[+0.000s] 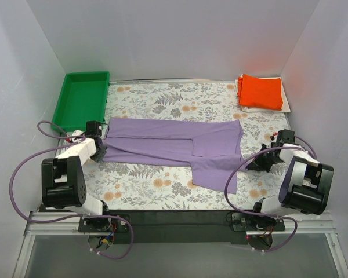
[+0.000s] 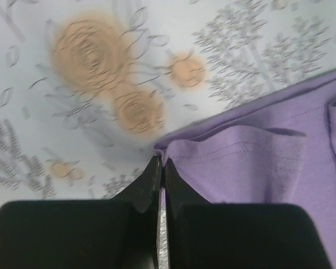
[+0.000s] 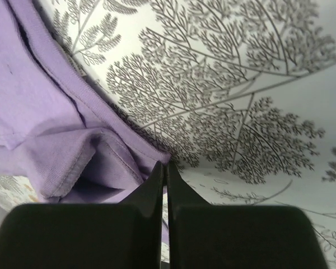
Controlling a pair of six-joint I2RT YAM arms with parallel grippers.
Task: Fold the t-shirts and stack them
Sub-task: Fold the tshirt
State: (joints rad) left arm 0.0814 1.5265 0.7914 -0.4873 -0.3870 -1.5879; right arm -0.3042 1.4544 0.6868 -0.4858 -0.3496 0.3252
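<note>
The lavender t-shirt (image 1: pixel 174 145) lies stretched across the middle of the floral table, partly folded, with a flap hanging toward the front right. My left gripper (image 1: pixel 102 146) is shut on its left edge; the left wrist view shows the jaws (image 2: pixel 161 163) closed on a corner of the lavender cloth (image 2: pixel 241 162). My right gripper (image 1: pixel 253 161) is shut on the shirt's right edge; the right wrist view shows the jaws (image 3: pixel 164 166) closed at a hemmed corner of the cloth (image 3: pixel 56 106). The orange folded t-shirt (image 1: pixel 261 91) lies on the whitish folded t-shirt (image 1: pixel 286 106) at the back right.
A green plastic tray (image 1: pixel 81 98) stands at the back left corner, just beyond my left gripper. White walls close in the table on the left, back and right. The floral table cover (image 1: pixel 162 188) shows in front of the shirt.
</note>
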